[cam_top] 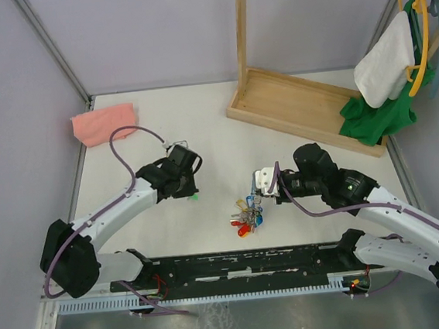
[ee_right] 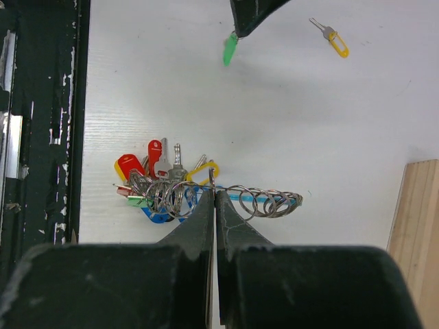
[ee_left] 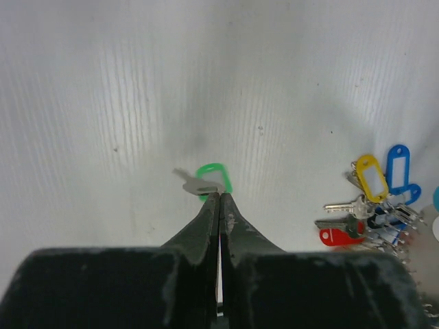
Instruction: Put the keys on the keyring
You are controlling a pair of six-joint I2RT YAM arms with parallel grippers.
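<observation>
Left jaws: clenched shut, tips pinching the green key (ee_left: 211, 179).
Right jaws: clamped shut on the keyring (ee_right: 264, 202), whose bunch hangs above the table (ee_right: 288, 116).
Yellow key (ee_right: 334, 42): loose on table, well apart from keyring.

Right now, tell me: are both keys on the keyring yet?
No: the yellow key lies alone on the table, far from the keyring.

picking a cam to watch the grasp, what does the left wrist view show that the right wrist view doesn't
Only left wrist: the green key showing its silver blade, the left pincer shut on its head. Only right wrist: the loose yellow key, the wooden base, the right pincer shut on the keyring. Both: the green key, the left pincer's tip, the keyring's coloured keys.
</observation>
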